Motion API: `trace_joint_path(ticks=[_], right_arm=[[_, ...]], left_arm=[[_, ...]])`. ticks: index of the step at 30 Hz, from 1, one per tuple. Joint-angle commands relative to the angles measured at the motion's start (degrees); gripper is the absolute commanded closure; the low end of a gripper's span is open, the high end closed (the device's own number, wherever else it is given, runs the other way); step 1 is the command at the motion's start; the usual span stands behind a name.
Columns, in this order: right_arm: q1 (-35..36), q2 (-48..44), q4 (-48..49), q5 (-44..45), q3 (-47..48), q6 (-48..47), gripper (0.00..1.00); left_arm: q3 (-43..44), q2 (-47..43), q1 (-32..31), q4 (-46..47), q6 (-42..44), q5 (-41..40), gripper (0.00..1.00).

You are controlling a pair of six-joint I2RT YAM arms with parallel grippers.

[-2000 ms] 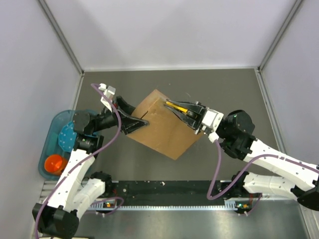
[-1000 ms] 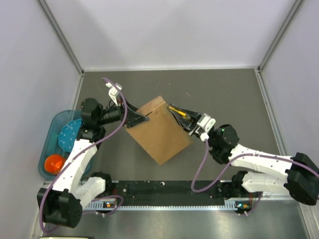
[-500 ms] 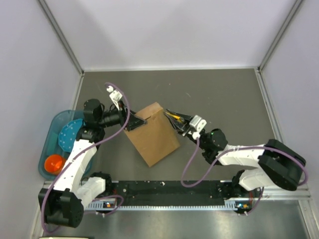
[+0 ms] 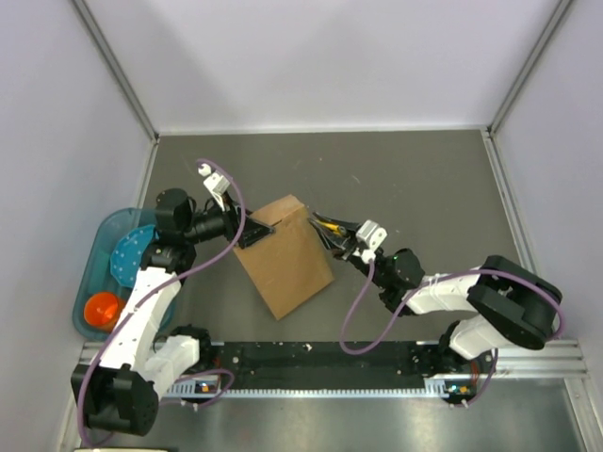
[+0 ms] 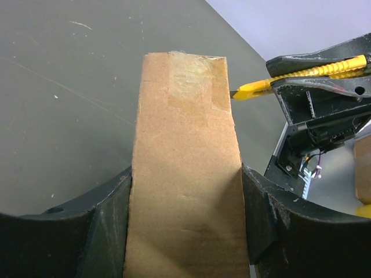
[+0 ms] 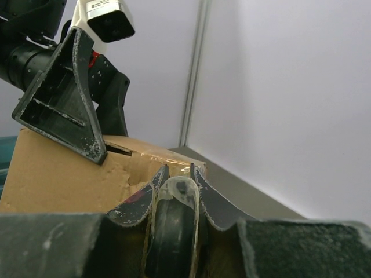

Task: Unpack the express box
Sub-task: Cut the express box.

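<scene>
A teal tray (image 4: 102, 235) sits at the left edge of the bench (image 4: 424, 179), just left of the left arm. It holds an orange round object (image 4: 104, 309) at its near end and a pale blue disc (image 4: 132, 256) farther in.

The express box (image 4: 285, 256) is mid-bench between the two arms, its corners turned toward the walls. The left tool (image 4: 259, 229) has its jaws spread wide and clamped on the box at its far-left corner. In the left wrist view a narrow box face fills the gap, touching both fingers (image 5: 110, 226), with clear tape at that face's far end.

The right tool (image 4: 332, 233) is nearly closed on a yellow utility knife (image 5: 301, 74). The knife's tip is just beside the right edge of the taped end; contact cannot be judged.

Bare dark bench runs from the box to the far wall and right wall. The arms' mounting rail (image 4: 311, 363) lies near the box's near corner.
</scene>
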Motion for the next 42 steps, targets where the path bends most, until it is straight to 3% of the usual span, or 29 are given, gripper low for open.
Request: trace_joint_path(ticks=[1,30,42], right_arm=[[3.95,5.48,-9.43,-4.94,-5.75,9.18,1.0],[4.48,17.08,3.92,-3.0,-8.65,15.16,1.0],[3.95,17.79,4.19,-4.85,-9.0,17.18,1.0]], left_arm=[[4.44,-3.15,0.88,10.78,3.84,-2.54,1.0],[2.24,-3.33,0.97,8.23,3.4,-1.13,1.0],[-0.22,-2.1,3.77,5.33,4.89,-7.1,1.0]])
